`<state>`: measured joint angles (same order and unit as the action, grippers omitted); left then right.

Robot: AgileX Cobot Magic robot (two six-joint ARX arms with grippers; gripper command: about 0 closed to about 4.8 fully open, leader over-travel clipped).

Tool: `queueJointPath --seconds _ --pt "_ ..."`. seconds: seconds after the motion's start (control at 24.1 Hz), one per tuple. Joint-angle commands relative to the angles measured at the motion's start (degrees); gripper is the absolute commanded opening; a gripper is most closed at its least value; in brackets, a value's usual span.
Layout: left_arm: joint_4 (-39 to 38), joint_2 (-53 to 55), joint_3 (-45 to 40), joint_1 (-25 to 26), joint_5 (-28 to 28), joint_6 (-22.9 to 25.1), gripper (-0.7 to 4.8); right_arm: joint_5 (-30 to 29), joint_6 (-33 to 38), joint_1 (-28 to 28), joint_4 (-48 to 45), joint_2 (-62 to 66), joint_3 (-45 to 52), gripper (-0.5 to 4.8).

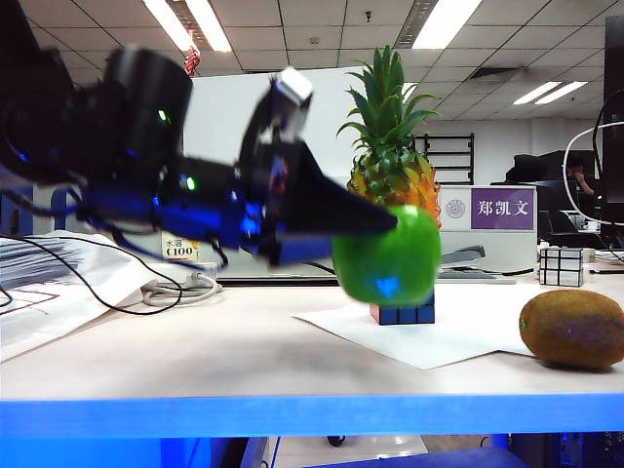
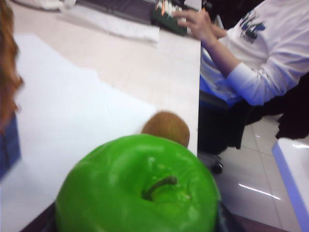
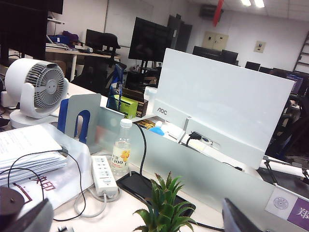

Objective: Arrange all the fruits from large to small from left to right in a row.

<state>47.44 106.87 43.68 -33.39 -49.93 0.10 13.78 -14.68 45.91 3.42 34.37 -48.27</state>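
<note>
- The left gripper (image 1: 375,222), coming in from the left half of the exterior view, is gripping the glossy bright green apple (image 1: 388,256) between its dark fingers and holding it off the table at centre frame, in front of the pineapple.
- In the left wrist view the apple (image 2: 140,186) is filling the lower middle, stem up, with the jaws clamped on its sides and mostly hidden beneath it.
- The tall orange-yellow pineapple with the spiky green crown (image 1: 392,146) is standing just behind the apple, at upper centre of the exterior view.
- The small fuzzy brown kiwi (image 1: 572,329) is lying at the lower right on the pale tabletop (image 1: 195,341), well apart from the pineapple.
- To my eye the apple belongs in the gap between those two, so it should be travelling rightward and lowering slowly onto the white paper sheet (image 1: 458,336).
- The blue Rubik's cube (image 1: 402,313) is sitting right under the pineapple as its stand, behind the apple; it is not in the way of setting the apple down.
- The right gripper (image 3: 140,217) is showing only dark finger tips at the bottom corners of its wrist view, spread wide and empty, looking over the pineapple crown (image 3: 164,208).
</note>
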Motion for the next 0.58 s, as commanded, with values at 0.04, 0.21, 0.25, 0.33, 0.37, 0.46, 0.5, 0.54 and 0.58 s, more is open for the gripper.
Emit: queueJointPath --seconds 0.04,0.21,0.25,0.33,0.37,0.46,0.5,0.54,0.58 --pt "1.84 2.86 0.52 -1.25 1.33 -0.52 -0.06 0.28 -0.20 0.00 0.52 -1.27 -0.33 4.79" --pt "3.43 5.09 0.55 -2.03 3.63 -0.57 -0.06 0.50 -0.37 -0.02 1.99 -2.43 -0.33 4.79" --pt "3.63 5.33 0.55 -2.10 3.89 -0.57 -0.06 0.48 -0.48 -0.02 2.25 -2.45 -0.33 4.79" --pt "3.58 5.68 0.57 -2.38 5.79 -0.24 -0.06 0.68 -0.50 -0.02 3.32 -2.89 -0.33 4.79" --pt "3.52 5.77 0.57 -2.38 6.34 0.13 -0.06 0.70 -0.48 -0.02 3.78 -2.99 -0.33 4.79" --pt "3.48 5.79 0.57 -2.38 6.40 0.31 -0.06 0.70 -0.48 -0.02 4.04 -3.10 -0.33 4.79" --pt "3.41 5.79 0.57 -2.38 6.40 0.33 -0.06 0.70 -0.48 -0.02 4.02 -3.10 -0.33 4.79" --pt "2.86 5.79 0.57 -2.40 6.34 0.37 -0.06 0.70 -0.48 -0.02 3.89 -3.10 -0.33 4.79" --pt "2.40 5.79 0.57 -2.40 6.34 0.55 -0.06 0.70 -0.48 -0.02 3.85 -3.10 -0.33 4.79"
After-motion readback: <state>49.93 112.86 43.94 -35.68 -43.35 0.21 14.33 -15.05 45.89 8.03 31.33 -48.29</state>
